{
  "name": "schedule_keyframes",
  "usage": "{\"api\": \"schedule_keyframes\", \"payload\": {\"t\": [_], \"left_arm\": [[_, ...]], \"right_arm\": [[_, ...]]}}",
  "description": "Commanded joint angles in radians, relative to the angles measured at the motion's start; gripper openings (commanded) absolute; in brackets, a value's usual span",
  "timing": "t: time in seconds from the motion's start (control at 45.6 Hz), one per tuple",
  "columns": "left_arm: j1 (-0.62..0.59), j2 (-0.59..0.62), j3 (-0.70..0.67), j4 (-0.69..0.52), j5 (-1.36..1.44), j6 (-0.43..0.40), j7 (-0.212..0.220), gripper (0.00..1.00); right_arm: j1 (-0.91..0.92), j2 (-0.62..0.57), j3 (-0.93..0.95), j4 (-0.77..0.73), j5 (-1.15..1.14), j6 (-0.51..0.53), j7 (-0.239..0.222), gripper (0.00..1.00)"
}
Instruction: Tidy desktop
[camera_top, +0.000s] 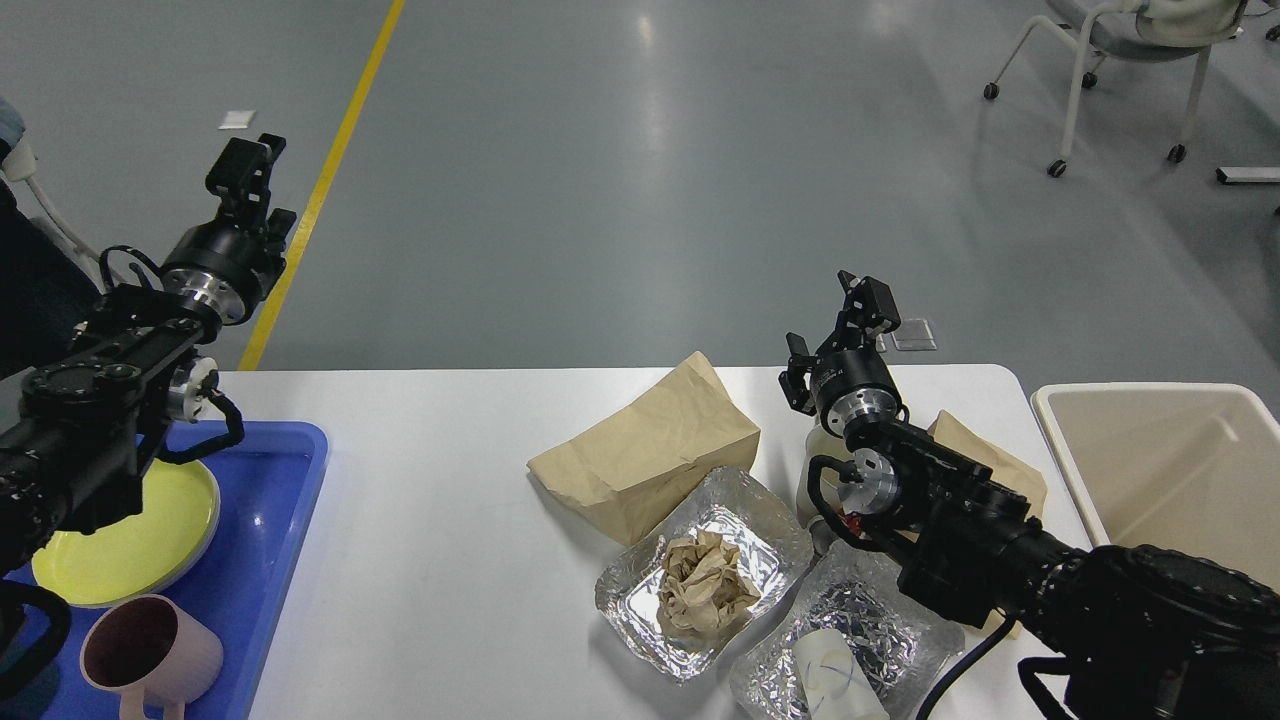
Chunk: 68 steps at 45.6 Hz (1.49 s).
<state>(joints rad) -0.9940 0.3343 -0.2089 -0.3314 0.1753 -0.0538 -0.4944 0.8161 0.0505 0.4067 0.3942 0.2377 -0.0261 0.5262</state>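
The white desktop (430, 480) carries a brown paper bag (645, 450) lying on its side near the middle. In front of it sits a foil tray (640, 610) with a crumpled brown paper ball (705, 590) in it. A second foil tray (885, 625) at the front edge holds a white cup-like item (835, 675). My right gripper (835, 325) hangs open above the far table edge, right of the bag, with nothing between its fingers. My left gripper (265, 195) is raised beyond the far left corner, open and empty. More brown paper (985, 460) lies partly hidden under my right arm.
A blue tray (285, 520) at the left holds a yellow-green plate (130, 545) and a pink mug (150, 655); my left arm crosses above it. A beige bin (1170, 470) stands off the right end. A wheeled chair (1110, 60) stands far back right.
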Motion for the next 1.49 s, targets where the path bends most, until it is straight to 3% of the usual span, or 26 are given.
{"api": "schedule_keyframes", "payload": {"t": [0.0,0.131,0.219,0.942,1.205,1.468], "left_arm": [[0.031,-0.041,0.000,0.000,0.000,0.005,-0.107,0.96],[0.052,-0.057,-0.009,0.006,0.000,0.035,-0.271,0.96],[0.070,-0.064,-0.009,0.008,0.000,0.057,-0.325,0.96],[0.098,-0.135,-0.010,0.009,-0.005,0.088,-0.335,0.97],[0.133,-0.149,-0.018,0.009,-0.023,0.086,-0.414,0.97],[0.136,-0.149,-0.050,0.009,-0.037,0.075,-0.398,0.97]], "right_arm": [[0.000,0.000,0.000,0.000,0.000,0.000,0.000,1.00],[0.000,0.000,0.000,0.000,0.000,0.000,0.000,1.00],[0.000,0.000,0.001,0.000,0.000,0.000,0.000,1.00],[0.000,0.000,0.000,0.000,0.000,0.000,0.000,1.00],[0.000,0.000,0.000,0.000,0.000,0.000,0.000,1.00],[0.000,0.000,0.001,0.000,0.000,0.000,0.000,1.00]]}}
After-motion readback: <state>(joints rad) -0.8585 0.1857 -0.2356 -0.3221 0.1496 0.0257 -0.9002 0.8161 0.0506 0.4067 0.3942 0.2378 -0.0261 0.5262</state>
